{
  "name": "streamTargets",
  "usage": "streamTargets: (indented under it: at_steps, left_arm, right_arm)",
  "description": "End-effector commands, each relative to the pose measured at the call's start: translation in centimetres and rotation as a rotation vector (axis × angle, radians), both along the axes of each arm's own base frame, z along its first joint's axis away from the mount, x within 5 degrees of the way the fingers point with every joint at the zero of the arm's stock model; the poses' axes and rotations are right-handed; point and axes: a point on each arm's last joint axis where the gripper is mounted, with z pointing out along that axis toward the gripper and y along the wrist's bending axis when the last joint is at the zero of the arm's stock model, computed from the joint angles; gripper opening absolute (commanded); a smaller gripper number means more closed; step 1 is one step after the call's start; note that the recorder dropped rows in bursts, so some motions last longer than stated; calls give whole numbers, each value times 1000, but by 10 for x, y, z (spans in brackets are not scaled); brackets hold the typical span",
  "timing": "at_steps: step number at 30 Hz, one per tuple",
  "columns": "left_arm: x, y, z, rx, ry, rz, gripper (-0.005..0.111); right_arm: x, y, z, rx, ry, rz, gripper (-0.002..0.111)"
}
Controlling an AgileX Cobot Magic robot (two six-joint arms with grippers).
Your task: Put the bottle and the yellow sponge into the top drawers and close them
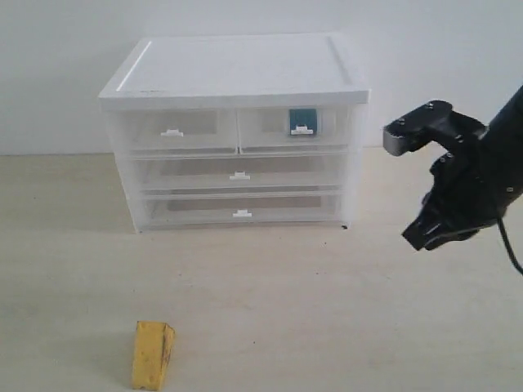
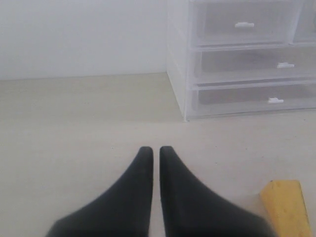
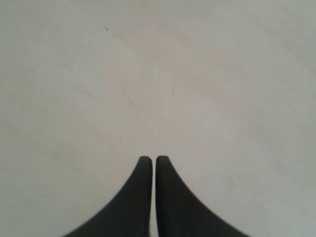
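Note:
The yellow sponge lies on the table near the front left; the left wrist view catches it beside my left gripper, which is shut and empty. That gripper is out of the exterior view. The bottle shows as a teal patch behind the front of the right top drawer, which is pushed in. The left top drawer is also pushed in. My right gripper hangs above the table to the right of the cabinet, shut and empty, over bare table.
The white-topped cabinet stands at the back against a pale wall, with two full-width drawers below the top pair. Pale tabletop stretches in front of it.

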Motion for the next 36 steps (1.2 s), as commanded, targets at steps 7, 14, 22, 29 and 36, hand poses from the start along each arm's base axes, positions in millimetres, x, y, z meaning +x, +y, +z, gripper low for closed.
streamTargets:
  at_steps: [7,14,22,29,36]
  left_arm:
    - [0,0,-1,-6,-2,1,4]
    - [0,0,-1,-6,-2,1,4]
    - [0,0,-1,-6,-4,1,4]
    - [0,0,-1,-6,-4,1,4]
    - [0,0,-1,-6,-2,1,4]
  right_arm:
    - [-20,-118,55,28,-135,-660,0]
    - [-66,-120,102,91,-579,-677,0]
    - [-152,-99,100,218,-965,-642,0]
    - [-188,-91,90,275,-1065,-606,0]
    - [-209,-88,70,287,-1093,-585,0]
